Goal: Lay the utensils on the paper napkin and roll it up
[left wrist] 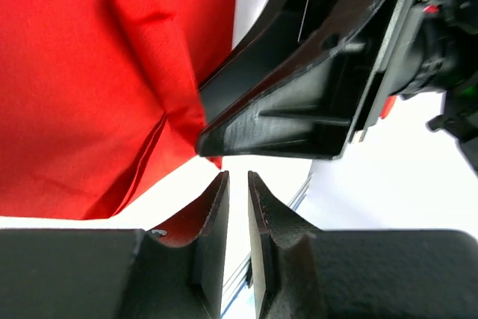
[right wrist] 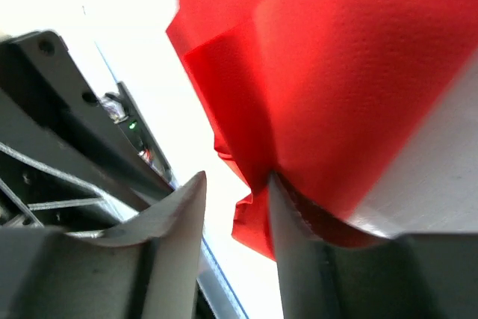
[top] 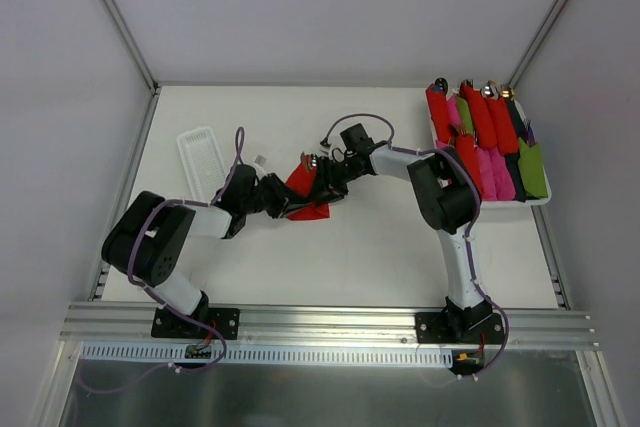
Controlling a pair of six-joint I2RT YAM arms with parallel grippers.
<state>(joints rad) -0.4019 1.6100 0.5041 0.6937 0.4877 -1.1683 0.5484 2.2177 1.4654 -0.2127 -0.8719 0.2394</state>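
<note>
The red paper napkin lies bunched and partly rolled at the table's middle, between both grippers. A silvery utensil tip pokes from its far end; the rest of the utensils are hidden inside. My left gripper sits at the napkin's left. In the left wrist view my left gripper shows a narrow empty gap, with the napkin just ahead. My right gripper is at the napkin's right. The right wrist view shows my right gripper open, the napkin draped against the outside of one finger.
A white tray at the right holds several red, pink and green rolled bundles. A long white tray lies at the left. Grey walls enclose the table.
</note>
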